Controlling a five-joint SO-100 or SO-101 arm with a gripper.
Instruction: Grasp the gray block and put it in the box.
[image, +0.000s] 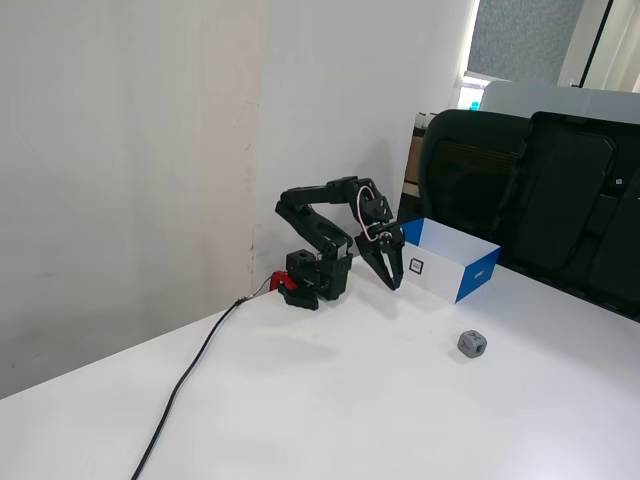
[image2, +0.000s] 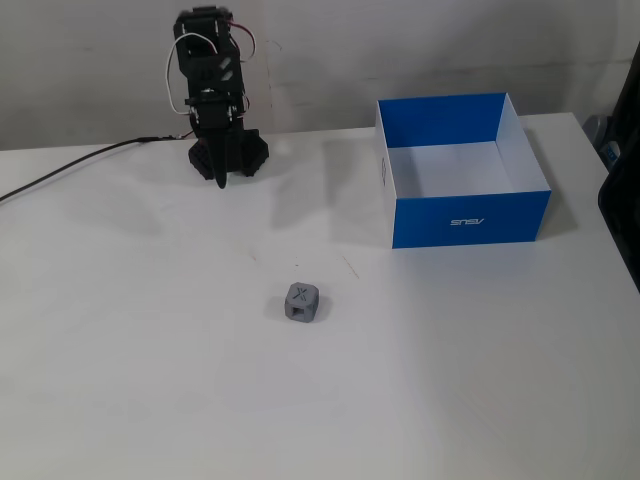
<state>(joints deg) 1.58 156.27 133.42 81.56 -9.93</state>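
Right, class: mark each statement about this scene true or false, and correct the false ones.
1. The block lies inside the box. False: it sits on the table, outside the box.
2. The gripper holds nothing. True.
3. The box is empty. True.
4. The gripper touches the block. False: they are well apart.
5. A black cable runs across the table from the arm's base. True.
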